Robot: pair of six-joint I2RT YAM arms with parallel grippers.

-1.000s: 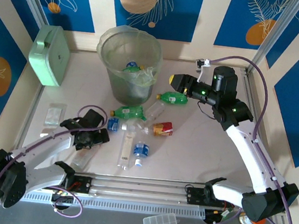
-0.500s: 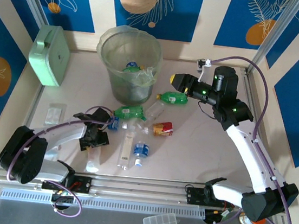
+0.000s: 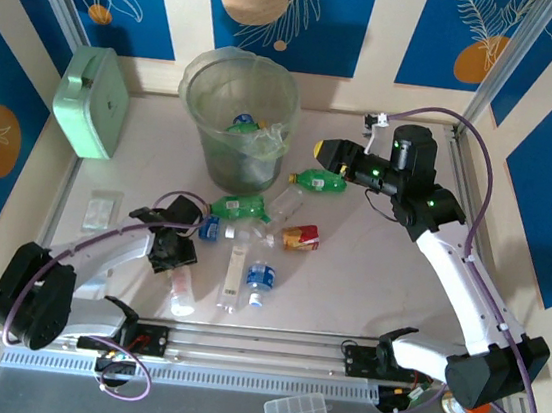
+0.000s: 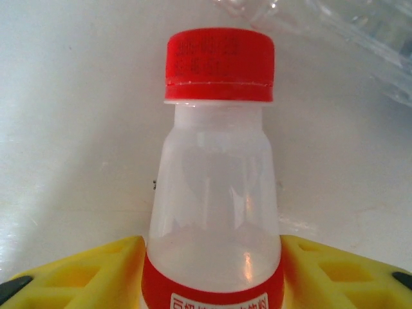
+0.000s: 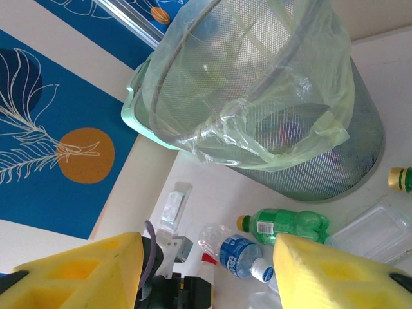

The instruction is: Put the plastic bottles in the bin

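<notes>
I have the left gripper (image 4: 212, 248) clamped on the label of a red-capped bottle (image 3: 182, 293) lying well apart from the bin (image 3: 216, 164), near-left of it, long axis cap-first toward the bin, while the right gripper (image 5: 207, 239) hovers right of the bin, fingers apart, empty.

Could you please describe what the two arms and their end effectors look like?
The left arm and right arm have white links between black joint housings, each trailed by a looping purple cable. Small green lights glow on the right arm's housings. The left end effector and right end effector each carry two blocky yellow fingers with triangular cut-outs.
</notes>
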